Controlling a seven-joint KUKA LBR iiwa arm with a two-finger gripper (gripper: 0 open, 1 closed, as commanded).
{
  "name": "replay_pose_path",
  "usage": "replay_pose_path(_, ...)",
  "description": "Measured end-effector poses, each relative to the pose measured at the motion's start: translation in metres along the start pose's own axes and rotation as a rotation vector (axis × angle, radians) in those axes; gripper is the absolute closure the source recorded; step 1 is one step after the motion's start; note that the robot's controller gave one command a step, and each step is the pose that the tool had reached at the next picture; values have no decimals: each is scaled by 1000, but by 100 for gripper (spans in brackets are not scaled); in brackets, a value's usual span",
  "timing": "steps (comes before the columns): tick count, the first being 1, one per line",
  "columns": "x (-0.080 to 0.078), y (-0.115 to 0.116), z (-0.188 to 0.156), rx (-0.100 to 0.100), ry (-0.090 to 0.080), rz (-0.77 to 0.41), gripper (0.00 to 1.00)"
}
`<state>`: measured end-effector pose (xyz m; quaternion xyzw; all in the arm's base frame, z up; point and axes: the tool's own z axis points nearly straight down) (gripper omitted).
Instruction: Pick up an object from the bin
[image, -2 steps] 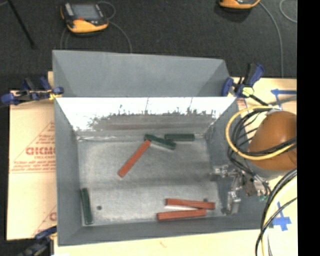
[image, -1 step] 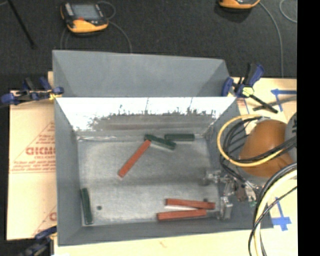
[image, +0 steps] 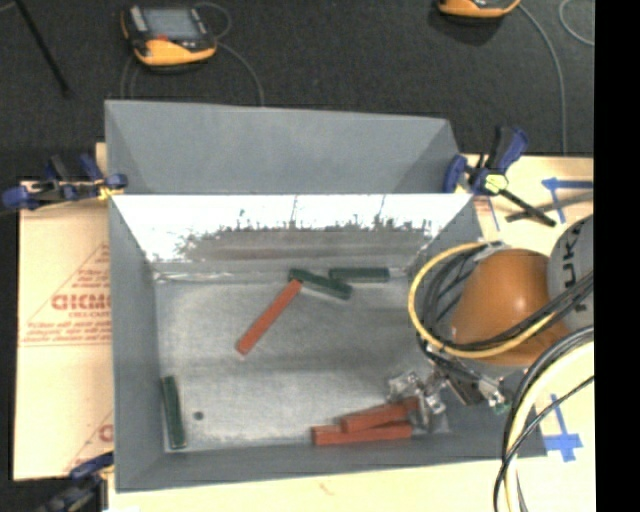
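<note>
Gripper (image: 420, 394) sits low in the bin's (image: 132, 330) lower right corner, just above two red-brown sticks (image: 362, 428). Grip state: cannot tell.

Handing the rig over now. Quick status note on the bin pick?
Claw: down in the front right corner of the bin, at the right end of two red-brown sticks that lie side by side. I cannot tell whether it grips or even touches them.
Other things: an orange-red stick lies slanted mid-floor, two dark green sticks lie by the back wall, and one green stick lies along the left wall.
Done: the claw is placed by the red-brown pair.
Left: confirm the grip, then lift one stick out of the bin.
</note>
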<state>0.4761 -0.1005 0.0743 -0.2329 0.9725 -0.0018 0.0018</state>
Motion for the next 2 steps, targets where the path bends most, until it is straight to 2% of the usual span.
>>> replay_pose_path(1, 0, 0, 0, 0, 0, -2, 100)
replay_pose_path(2, 9, -26, -198, 4, -7, 3, 100)
